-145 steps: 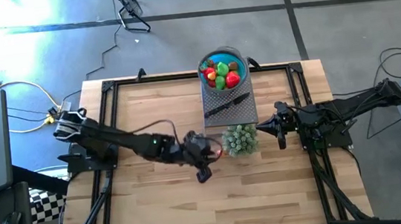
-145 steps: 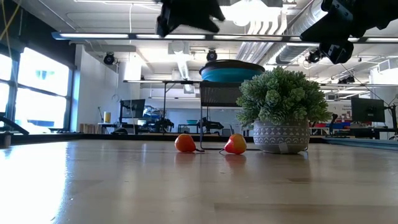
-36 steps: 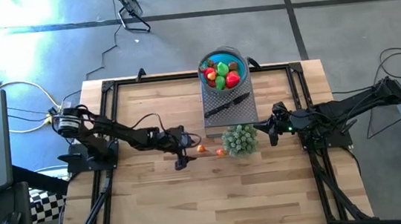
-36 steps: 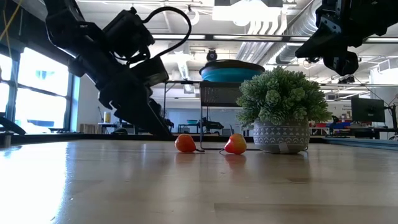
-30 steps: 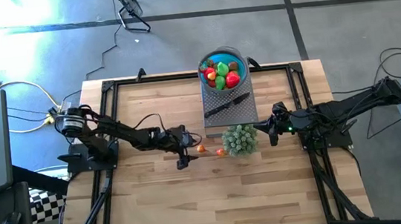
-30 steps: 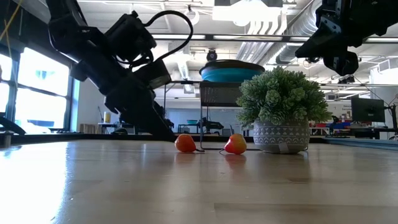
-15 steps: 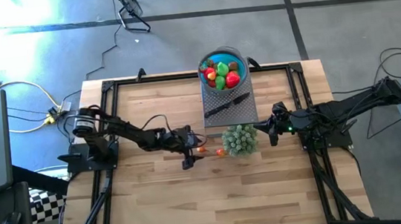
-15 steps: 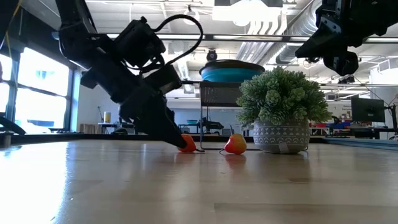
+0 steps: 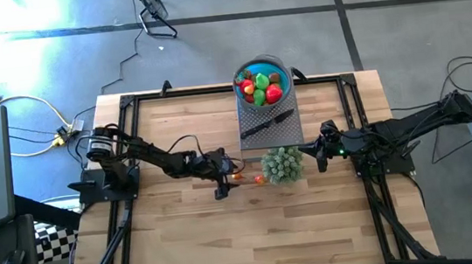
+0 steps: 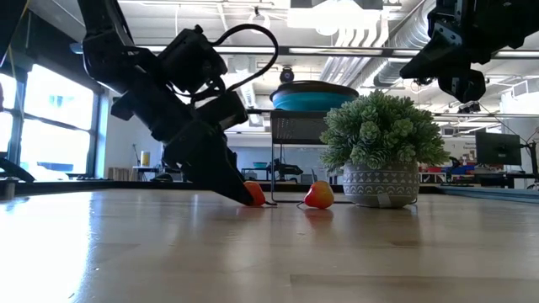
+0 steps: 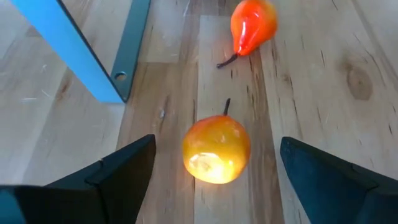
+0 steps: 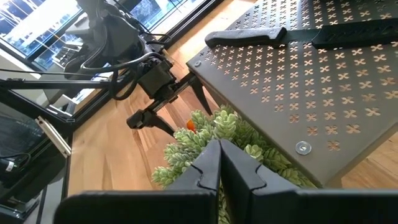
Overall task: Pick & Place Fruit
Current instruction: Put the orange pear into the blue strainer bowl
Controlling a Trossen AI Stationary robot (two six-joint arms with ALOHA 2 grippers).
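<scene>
Resting on the wooden desk (image 9: 185, 234), a round orange-yellow toy fruit (image 11: 216, 149) with a short dark stem lies between the two dark fingers (image 11: 115, 171) of the left hand (image 9: 226, 182), which is lowered to the desk surface with its jaws spread wide on either side of the fruit and not touching it. Just beyond this fruit lies a red-orange pear-shaped fruit (image 11: 252, 26), also on the bare wood; in the low view the two appear side by side, the round one partly hidden behind the fingertips (image 10: 244, 195) and the pear-shaped fruit (image 10: 318, 195) clear of them. Immediately right of the pear-shaped fruit stands a small potted plant (image 10: 383, 147) with bushy pale green foliage in a patterned grey pot. Farther away on the desk, a perforated dark metal stand (image 12: 323, 81) carries a black-handled knife (image 9: 262, 127), and at its far end sits a blue bowl (image 9: 262, 83) filled with red, green and yellow fruits (image 9: 259, 86). Right of the plant, the right hand (image 9: 321, 155) hangs above the desk with its fingers pressed together, holding nothing.
</scene>
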